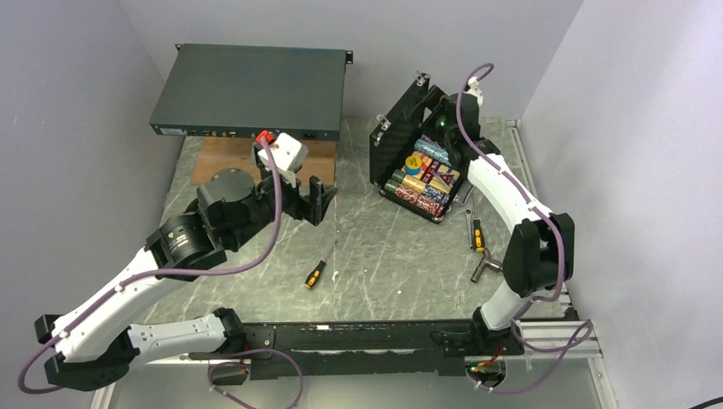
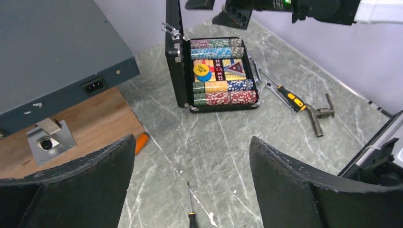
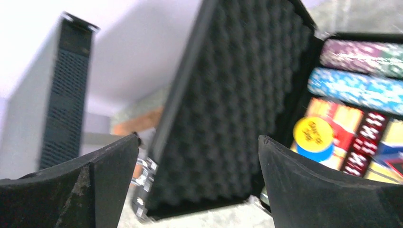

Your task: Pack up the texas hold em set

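While open, case (image 3: 228,95) before right claw (image 3: 198,147)

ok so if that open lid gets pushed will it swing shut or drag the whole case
The lid stands near upright, so it probably swings down easily. The case is packed with chip rows, likely heavy enough to stay put.

Case lid (image 3: 228,95) blurred in right wrist view, screwdriver (image 2: 192,220) cut off by bottom edge of left wrist view, rack unit (image 2: 47,47) cropped at left
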### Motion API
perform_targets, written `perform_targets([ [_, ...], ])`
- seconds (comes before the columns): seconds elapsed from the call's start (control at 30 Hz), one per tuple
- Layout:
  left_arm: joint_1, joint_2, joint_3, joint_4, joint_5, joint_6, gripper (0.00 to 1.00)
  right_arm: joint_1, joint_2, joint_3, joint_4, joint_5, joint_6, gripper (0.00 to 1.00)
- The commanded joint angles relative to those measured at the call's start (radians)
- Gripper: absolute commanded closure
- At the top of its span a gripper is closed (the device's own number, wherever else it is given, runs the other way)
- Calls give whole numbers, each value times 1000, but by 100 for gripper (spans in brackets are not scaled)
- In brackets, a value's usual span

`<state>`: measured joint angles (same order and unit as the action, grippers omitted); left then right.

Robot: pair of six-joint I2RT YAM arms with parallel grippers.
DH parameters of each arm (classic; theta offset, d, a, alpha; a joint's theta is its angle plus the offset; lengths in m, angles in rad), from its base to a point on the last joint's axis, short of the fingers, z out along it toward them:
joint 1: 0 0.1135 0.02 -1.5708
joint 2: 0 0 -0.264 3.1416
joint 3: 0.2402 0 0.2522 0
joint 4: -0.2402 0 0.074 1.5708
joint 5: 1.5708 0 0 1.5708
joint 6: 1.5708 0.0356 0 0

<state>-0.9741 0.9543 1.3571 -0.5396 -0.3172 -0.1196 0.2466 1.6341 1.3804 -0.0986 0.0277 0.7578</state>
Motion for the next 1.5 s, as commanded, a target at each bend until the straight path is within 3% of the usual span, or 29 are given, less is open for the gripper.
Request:
perform_targets([
  [0.0, 3, 9, 14, 42, -27, 98, 10, -1, 72, 94, 199, -47, 152, 5],
  [0.2, 3, -78, -185, 137, -94, 156, 11, -2, 202, 234, 170, -77, 256, 26],
  [0.4, -1, -127, -238, 156, -123, 153, 11, -1, 282, 296, 168, -93, 297, 50],
  [0.8, -2, -76, -231, 137, -146, 167, 12, -20, 186, 131, 158, -30, 298, 100],
  [1.03, -2, -75, -235, 140, -151, 159, 12, -72, 20, -61, 176, 10, 206, 99],
  [1.17, -2, -68, -229, 131, -143, 149, 12, -98, -60, -141, 169, 6, 131, 76],
  [1.47, -2, -51, -219, 118, -122, 135, 12, -168, -234, -347, 109, 1, 62, 67],
])
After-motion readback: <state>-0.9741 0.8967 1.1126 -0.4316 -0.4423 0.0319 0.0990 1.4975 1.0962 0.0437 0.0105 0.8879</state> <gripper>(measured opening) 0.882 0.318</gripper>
